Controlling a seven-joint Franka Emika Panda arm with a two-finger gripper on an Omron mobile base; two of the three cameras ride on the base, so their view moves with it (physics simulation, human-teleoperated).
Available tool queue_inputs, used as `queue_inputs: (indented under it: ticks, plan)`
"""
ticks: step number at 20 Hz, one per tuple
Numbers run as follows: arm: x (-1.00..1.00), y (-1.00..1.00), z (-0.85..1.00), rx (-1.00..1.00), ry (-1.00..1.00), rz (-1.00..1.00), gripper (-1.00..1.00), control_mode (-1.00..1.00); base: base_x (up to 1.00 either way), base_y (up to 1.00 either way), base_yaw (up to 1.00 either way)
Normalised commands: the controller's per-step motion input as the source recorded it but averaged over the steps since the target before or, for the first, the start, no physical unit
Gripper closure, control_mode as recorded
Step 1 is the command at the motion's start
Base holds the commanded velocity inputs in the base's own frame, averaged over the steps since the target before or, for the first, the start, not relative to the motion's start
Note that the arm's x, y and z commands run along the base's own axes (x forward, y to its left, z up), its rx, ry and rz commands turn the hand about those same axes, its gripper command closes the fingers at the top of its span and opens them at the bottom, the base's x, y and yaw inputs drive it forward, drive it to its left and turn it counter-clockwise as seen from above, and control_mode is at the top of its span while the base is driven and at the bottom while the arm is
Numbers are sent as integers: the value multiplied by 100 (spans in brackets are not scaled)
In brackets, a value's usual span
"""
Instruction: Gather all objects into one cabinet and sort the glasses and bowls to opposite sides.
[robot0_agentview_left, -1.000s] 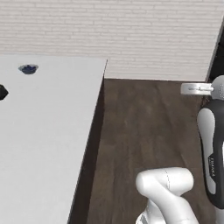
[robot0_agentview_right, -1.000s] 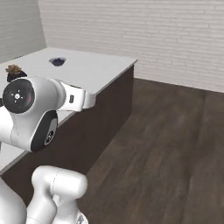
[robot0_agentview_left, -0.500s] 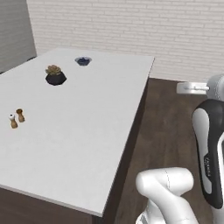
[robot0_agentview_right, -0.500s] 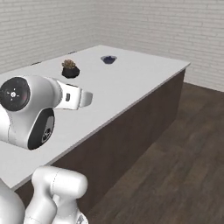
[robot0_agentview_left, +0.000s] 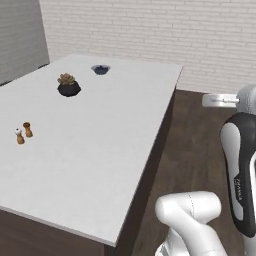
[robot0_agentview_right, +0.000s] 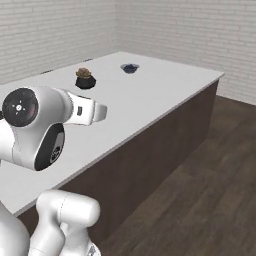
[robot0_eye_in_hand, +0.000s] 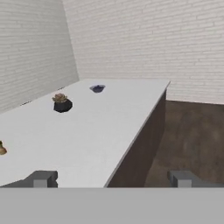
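Here, hand (robot0_eye_in_hand: 109, 178) wide open and empty, dark bowl (robot0_agentview_left: 100, 69) far across the white counter (robot0_agentview_left: 100, 150).

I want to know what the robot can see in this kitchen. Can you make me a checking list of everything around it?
Surface: a big white island counter with dark brown sides, mostly bare.
Job's things: a small dark blue bowl sits near the far end of the counter; no tumblers, mug or wall cabinet seen.
Clutter: a little plant in a black pot beside the bowl, and two small brown shakers near the left edge.
Grippers: the white arm's gripper is open and holds nothing, raised over the counter's near corner.
Cables: nothing seen.
Surroundings: white brick walls and a dark wooden floor.
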Motion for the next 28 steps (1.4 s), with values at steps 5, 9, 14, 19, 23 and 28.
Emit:
queue_inputs:
  ticks: [5,9,14,19,23,28]
  plan:
    - [0,0,0,0,0,0,-100,100,-49,0,0]
    - [0,0,0,0,0,0,-100,100,-100,11,2]
    - [0,0,0,0,0,0,-100,100,-32,19,18]
    - [0,0,0,0,0,0,-100,100,0,28,52]
    - [0,0,0,0,0,0,-100,100,-5,46,58]
    - [0,0,0,0,0,0,-100,100,0,61,58]
